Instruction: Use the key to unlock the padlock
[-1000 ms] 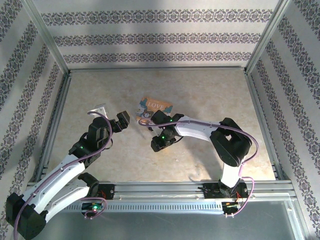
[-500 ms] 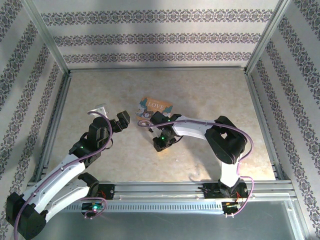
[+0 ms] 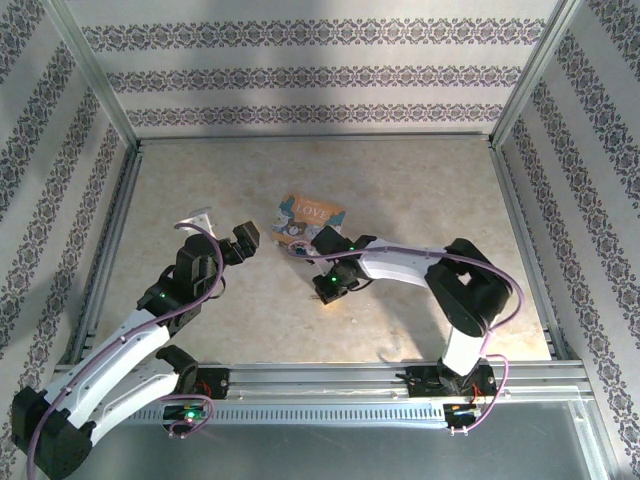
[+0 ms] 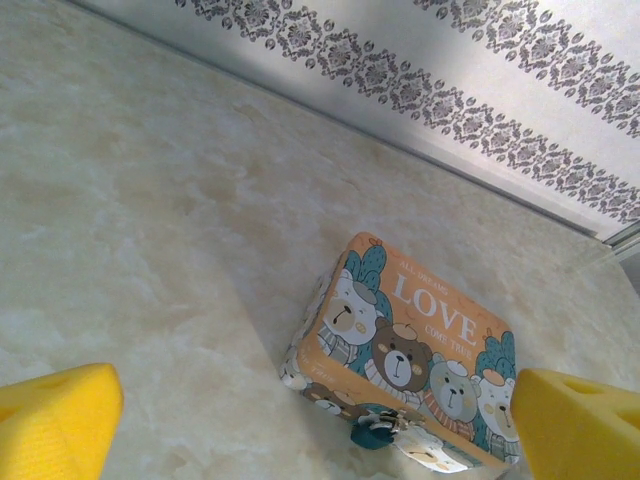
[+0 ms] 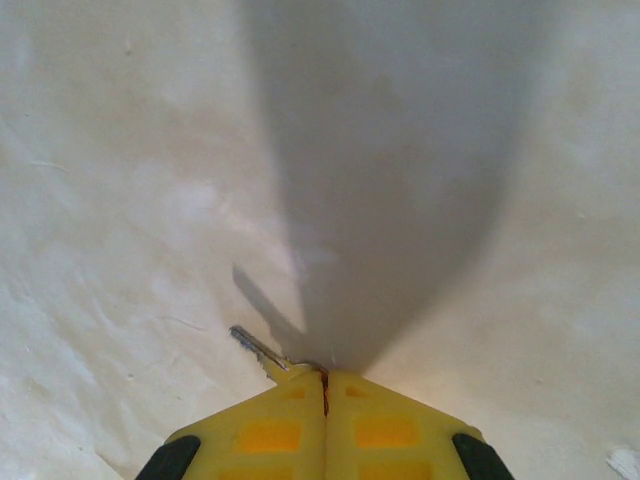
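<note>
The right end effector [image 5: 323, 375] is pinched shut on the key [image 5: 255, 348], low in its wrist view, so lift without letting the thin blade twist, then carry it up-frame to the padlock [image 3: 308, 213] at centre, while the left end effector [image 3: 222, 230] gapes empty

Bright, even overhead light; broad soft shadow across tabletop [image 5: 400, 150] ahead of right gripper [image 5: 323, 377]; surface washed pale.

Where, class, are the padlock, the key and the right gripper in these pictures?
padlock [image 4: 425, 320]: left wrist view, on its teal body.
key [image 5: 255, 346]: right wrist view, on its silvery shaft.
right gripper [image 5: 323, 378]: right wrist view, between its shut fingertips.
</note>
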